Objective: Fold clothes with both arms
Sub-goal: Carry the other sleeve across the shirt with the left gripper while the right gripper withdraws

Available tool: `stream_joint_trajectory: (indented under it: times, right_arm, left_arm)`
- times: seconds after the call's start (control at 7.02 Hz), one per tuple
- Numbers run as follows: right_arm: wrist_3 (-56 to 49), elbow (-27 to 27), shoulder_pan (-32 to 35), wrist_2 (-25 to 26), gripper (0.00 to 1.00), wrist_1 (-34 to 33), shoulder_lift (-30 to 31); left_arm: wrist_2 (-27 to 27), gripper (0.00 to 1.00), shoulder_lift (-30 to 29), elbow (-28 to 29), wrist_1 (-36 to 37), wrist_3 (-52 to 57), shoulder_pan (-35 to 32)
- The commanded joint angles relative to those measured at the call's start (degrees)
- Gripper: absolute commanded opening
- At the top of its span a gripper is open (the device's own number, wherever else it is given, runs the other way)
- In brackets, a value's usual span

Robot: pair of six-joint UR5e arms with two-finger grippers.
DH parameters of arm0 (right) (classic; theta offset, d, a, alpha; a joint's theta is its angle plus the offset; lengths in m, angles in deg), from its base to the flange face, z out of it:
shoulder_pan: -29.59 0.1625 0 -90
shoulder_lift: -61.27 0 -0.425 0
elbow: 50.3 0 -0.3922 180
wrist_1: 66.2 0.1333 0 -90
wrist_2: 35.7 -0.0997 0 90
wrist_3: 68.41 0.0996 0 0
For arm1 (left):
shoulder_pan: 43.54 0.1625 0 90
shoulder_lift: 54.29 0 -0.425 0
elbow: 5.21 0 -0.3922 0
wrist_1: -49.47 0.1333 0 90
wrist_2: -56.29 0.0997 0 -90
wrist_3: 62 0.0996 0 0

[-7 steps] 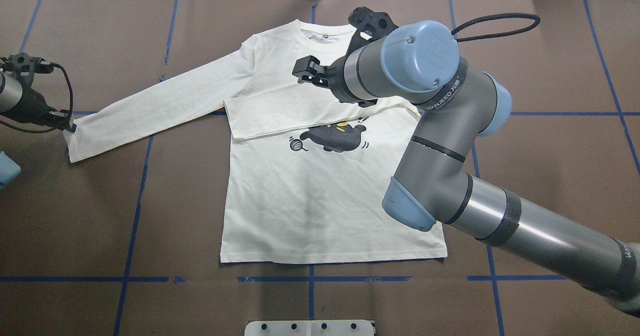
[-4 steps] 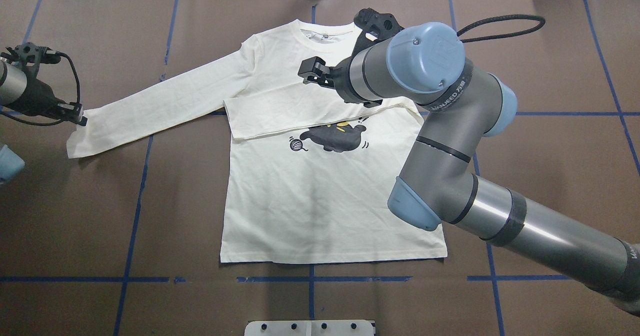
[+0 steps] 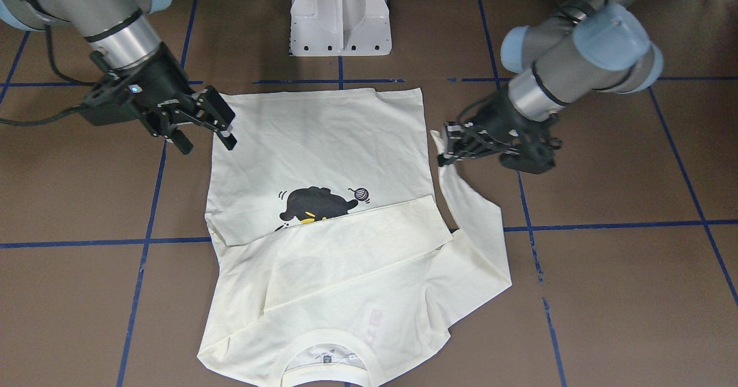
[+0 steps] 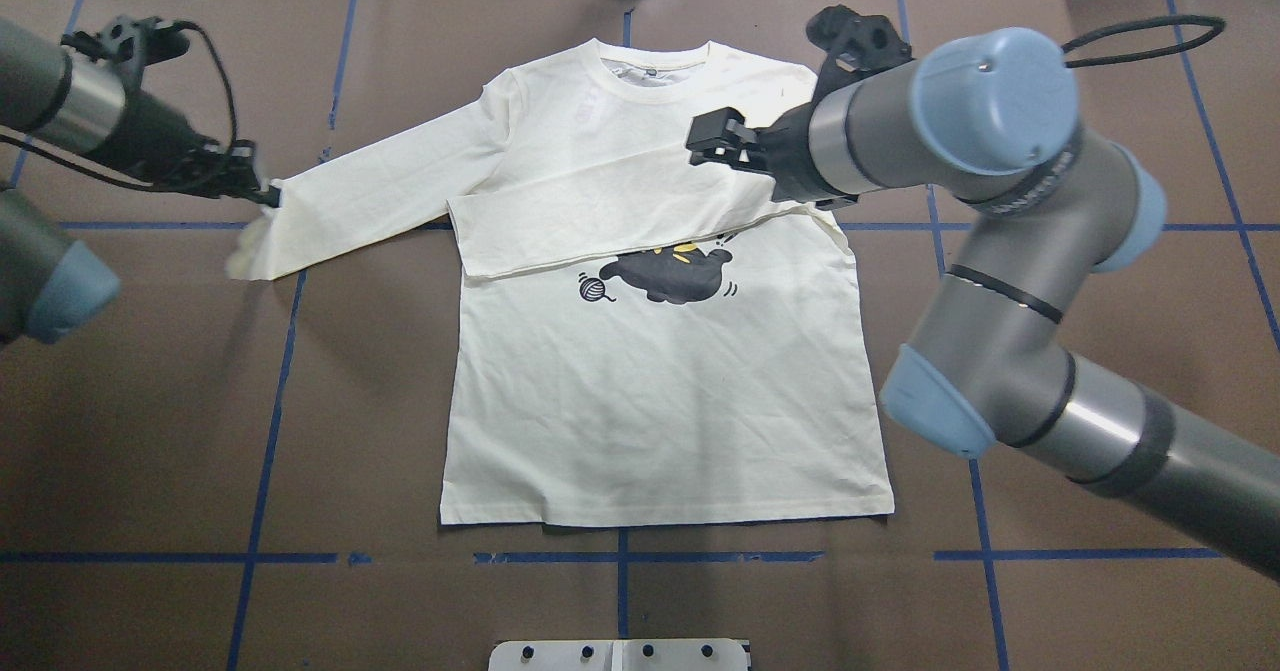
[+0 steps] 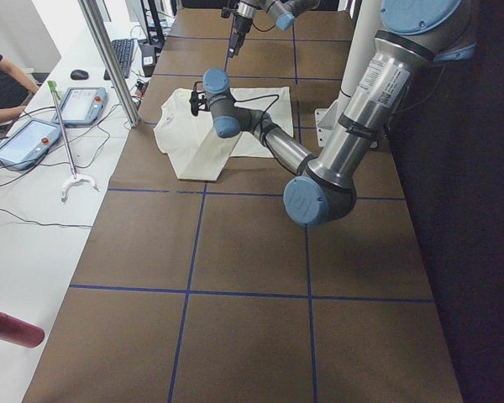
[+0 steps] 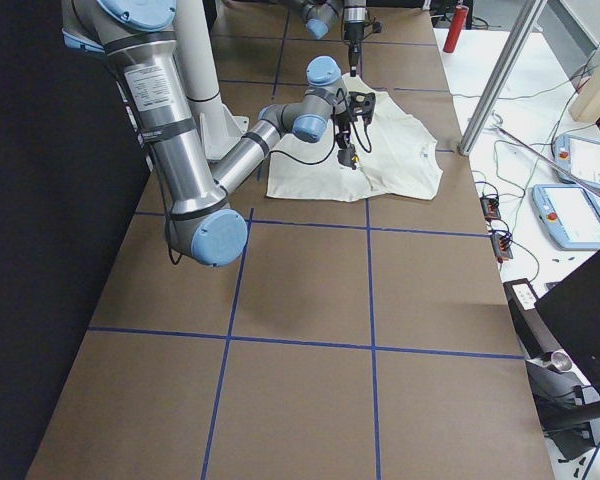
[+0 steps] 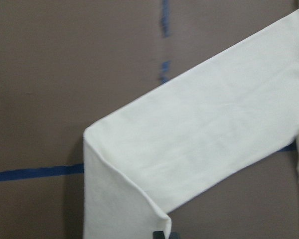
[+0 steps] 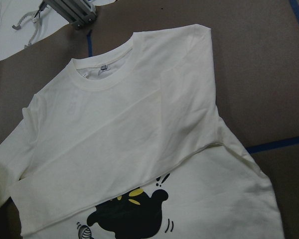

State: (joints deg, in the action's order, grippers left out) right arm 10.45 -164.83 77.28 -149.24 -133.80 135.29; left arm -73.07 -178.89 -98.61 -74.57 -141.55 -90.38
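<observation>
Overhead view, clock bearings.

- Cream-white long-sleeved shirt (image 4: 660,401) lies flat and print-up on the brown table (image 4: 150,431), near centre.
- Long axis runs 12–6: collar (image 4: 650,61) at 12, hem (image 4: 660,516) at 6.
- Right sleeve (image 4: 600,221) is laid across the chest, covering the top of the cat print.
- Left sleeve (image 4: 390,186) trails out toward 8 o'clock.
- Left gripper (image 4: 262,194) is clamped on the left cuff (image 4: 250,251). The cuff end is raised and doubled over.
- Right gripper (image 4: 712,143) hangs above the right shoulder, fingers apart, nothing in them.
- Handling, as judged: light, limp knit with no stiffness. It will sag and drag wherever unsupported, and a fold may slide on the smooth table.
- Best holds: the doubled edges, meaning cuff, hem corners and shoulder seams. Pinch through both layers.
</observation>
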Motion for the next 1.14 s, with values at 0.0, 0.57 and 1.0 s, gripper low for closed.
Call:
stream_joint_trajectory:
  times: [0.0,0.57,1.0]
  right_arm:
    - [-12.3,-3.9,9.6,-9.9,1.00,0.8,11.5]
    - [-20.9,-3.5,17.0,-15.9,1.00,1.6,18.2]
    - [-18.8,-3.0,14.4,-17.1,1.00,5.4,18.2]
  left_arm:
    - [15.6,0.00,-19.0,8.7,4.7,-5.8,11.2]
    - [34.8,0.62,-37.3,39.8,-8.9,-11.1,21.4]
    - [33.7,0.83,-28.8,27.9,-8.3,-11.1,18.5]
